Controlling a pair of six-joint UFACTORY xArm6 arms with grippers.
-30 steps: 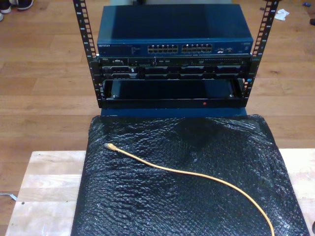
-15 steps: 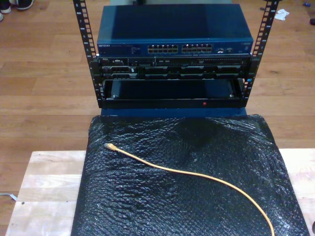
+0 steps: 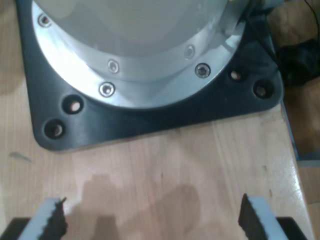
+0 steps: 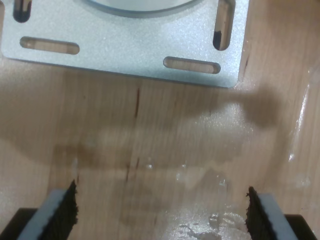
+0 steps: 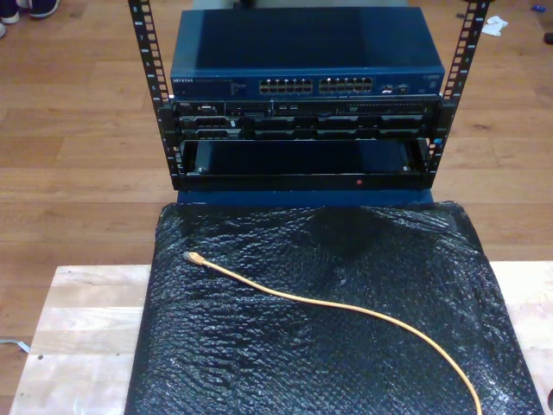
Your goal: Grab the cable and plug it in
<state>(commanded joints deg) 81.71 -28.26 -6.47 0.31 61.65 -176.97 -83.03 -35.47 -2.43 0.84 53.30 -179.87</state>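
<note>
Yellow-orange cable [image 5: 346, 309] lies loose across black bubble-wrap mat [image 5: 259, 363] on wooden counter [image 5: 78, 328]. My first gripper [image 3: 150, 220] and my second gripper [image 4: 160, 212]: fingers spread wide, empty, above bare wood.

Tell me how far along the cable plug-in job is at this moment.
Nothing looks done yet. The thin yellow-orange network cable lies loose on the black bubble-wrap mat, its clear plug pointing toward the mat's left edge. My first gripper and second gripper are open over bare wood, holding nothing. Grabbing and plugging both remain.
</note>
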